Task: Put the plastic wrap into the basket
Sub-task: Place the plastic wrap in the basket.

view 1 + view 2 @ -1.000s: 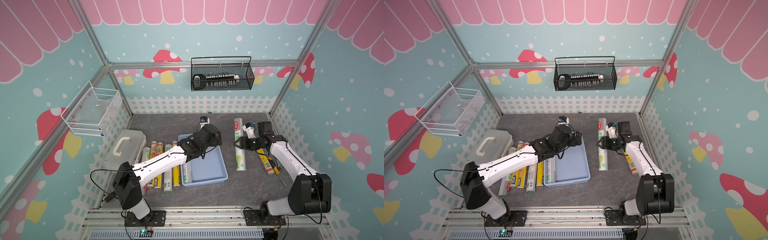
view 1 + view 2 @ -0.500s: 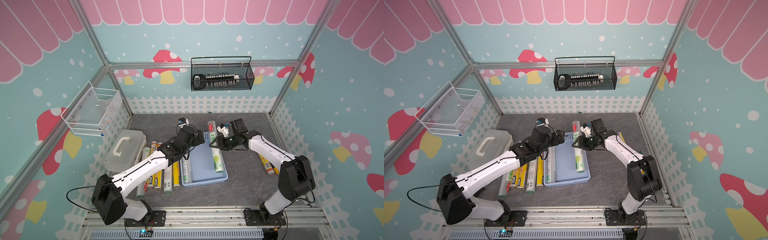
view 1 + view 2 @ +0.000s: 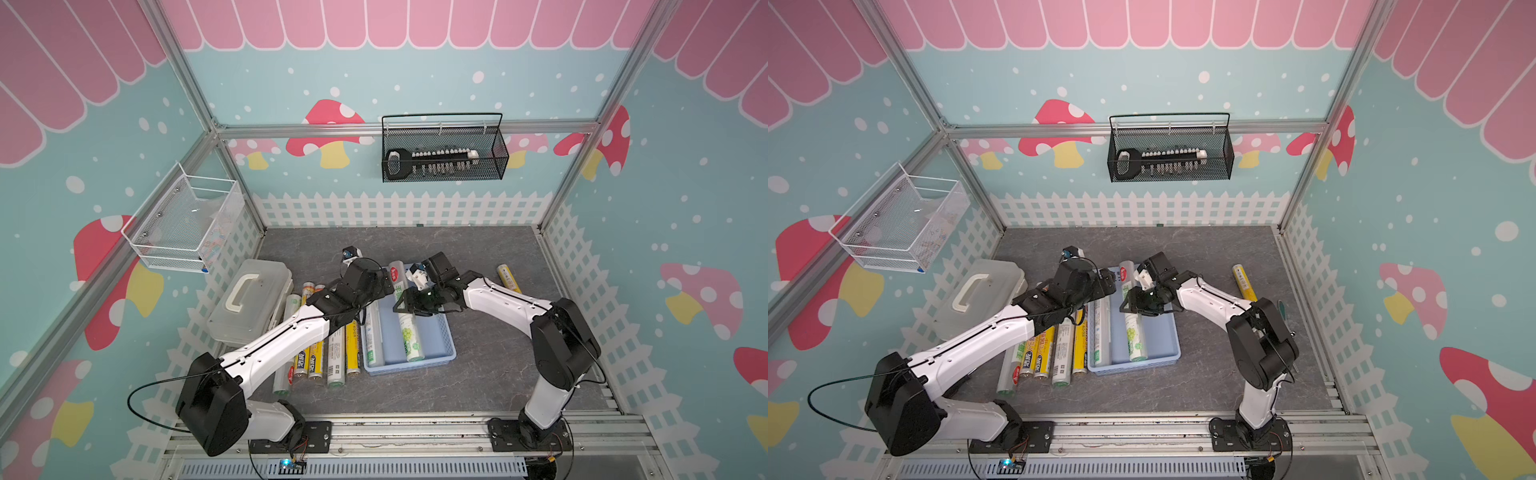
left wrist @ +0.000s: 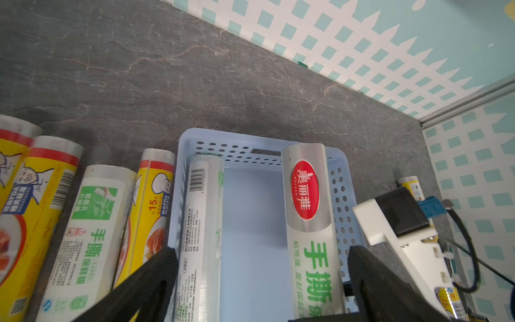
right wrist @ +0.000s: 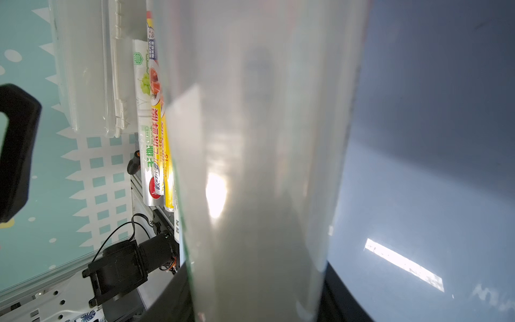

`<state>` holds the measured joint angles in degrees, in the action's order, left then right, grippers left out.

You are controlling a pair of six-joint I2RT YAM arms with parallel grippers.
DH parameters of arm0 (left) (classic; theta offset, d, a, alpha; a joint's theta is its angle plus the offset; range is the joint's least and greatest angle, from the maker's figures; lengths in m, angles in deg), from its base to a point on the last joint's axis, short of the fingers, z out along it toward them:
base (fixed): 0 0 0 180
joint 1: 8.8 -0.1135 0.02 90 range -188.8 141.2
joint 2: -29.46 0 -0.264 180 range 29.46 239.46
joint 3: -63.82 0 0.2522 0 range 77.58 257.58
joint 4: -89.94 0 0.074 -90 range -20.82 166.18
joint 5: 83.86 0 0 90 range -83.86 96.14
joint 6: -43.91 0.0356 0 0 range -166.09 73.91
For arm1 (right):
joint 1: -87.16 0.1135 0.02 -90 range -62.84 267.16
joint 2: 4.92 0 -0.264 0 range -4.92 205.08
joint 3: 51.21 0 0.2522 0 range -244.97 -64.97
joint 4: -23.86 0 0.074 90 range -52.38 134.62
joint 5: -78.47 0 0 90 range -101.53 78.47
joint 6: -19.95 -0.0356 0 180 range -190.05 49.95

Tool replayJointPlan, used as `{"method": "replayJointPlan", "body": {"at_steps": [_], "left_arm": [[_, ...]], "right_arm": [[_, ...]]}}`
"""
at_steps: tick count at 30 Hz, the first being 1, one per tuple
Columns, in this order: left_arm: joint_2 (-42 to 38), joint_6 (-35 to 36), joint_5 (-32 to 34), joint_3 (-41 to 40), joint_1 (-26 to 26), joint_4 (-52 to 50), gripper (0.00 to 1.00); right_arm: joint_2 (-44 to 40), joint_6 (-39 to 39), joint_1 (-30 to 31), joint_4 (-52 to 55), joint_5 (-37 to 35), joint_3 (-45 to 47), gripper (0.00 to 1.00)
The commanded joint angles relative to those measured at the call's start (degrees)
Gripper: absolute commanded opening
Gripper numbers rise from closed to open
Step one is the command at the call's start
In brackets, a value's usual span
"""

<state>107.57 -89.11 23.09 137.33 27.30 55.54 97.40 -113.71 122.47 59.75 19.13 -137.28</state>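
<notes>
- Pressed partway together, the right jaws pinch a long white plastic-wrap roll with green print and a red oval logo (image 3: pixel 409 336) near one end.
- That roll lies lengthwise over the shallow light blue perforated plastic basket (image 3: pixel 411 368). Its far end pokes past the far rim, and I cannot tell whether it rests there.
- Spread wide and empty, the left jaws hover above a clear barcoded roll (image 4: pixel 200 223) already in the basket.
- The step in hand is placing. The next move calls for lowering the roll level, then releasing.
- More yellow and white rolls (image 3: pixel 332 357) wait on the grey desk (image 3: pixel 478 374).
</notes>
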Motion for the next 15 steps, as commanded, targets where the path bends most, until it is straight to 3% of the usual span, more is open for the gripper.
{"method": "replayJointPlan", "body": {"at_steps": [1, 15], "left_arm": [[-1.7, -1.0, 0.6, -1.6, -0.3, -0.8, 0.98], [-6.3, -3.5, -0.8, -7.5, -0.7, -0.1, 0.99]], "right_arm": [[2.5, -1.9, 0.4, -4.3, 0.0, -2.7, 0.19], [9.9, -4.3, 3.5, -8.5, 0.3, -1.9, 0.23]]}}
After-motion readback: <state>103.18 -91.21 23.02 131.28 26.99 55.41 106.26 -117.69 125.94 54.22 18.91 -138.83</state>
